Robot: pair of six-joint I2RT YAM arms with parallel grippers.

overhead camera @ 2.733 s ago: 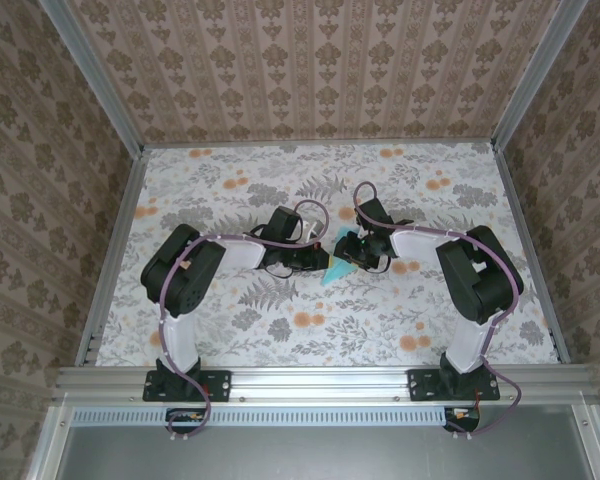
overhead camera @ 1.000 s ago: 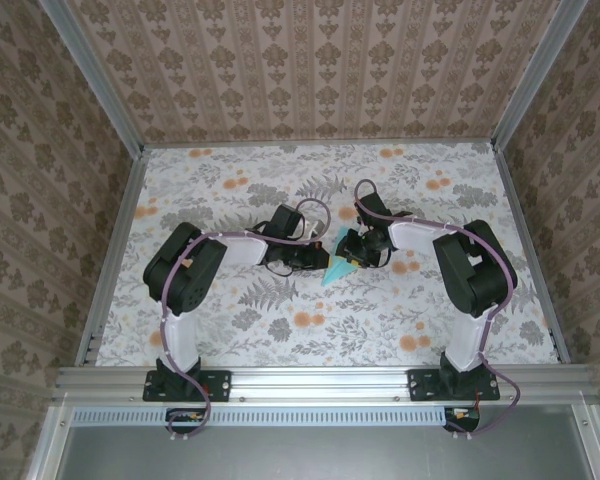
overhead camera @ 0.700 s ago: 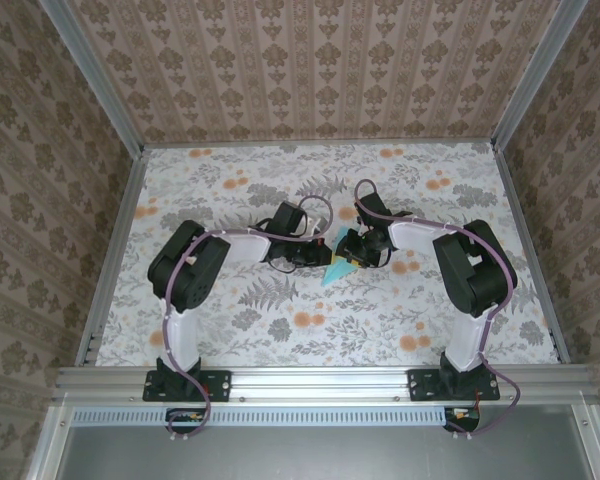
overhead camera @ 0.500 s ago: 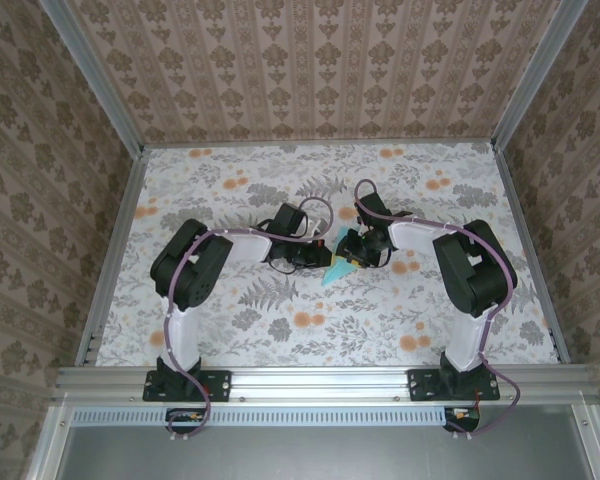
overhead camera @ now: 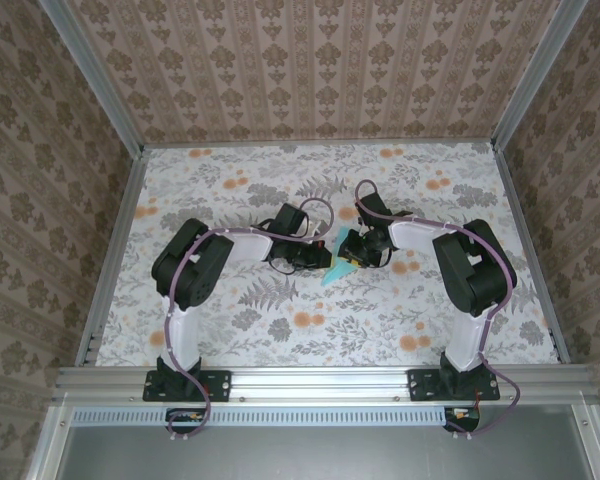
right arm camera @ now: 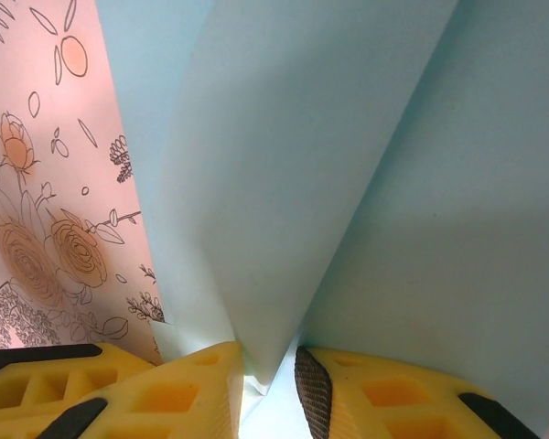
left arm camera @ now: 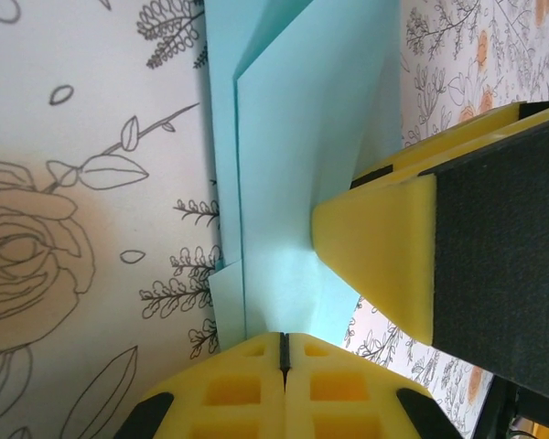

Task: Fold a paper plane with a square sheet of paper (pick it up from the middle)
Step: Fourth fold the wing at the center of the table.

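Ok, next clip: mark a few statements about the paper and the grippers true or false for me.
1. The teal paper lies mid-table between the two arms. True.
2. The paper is a flat, unfolded square. False: it is folded, with layers overlapping.
3. The left gripper is wide open. False: its fingers are shut together on the paper's edge.
4. Paper sits between the fingers of the right gripper. True.
5. The table is plain white. False: it has a floral print.
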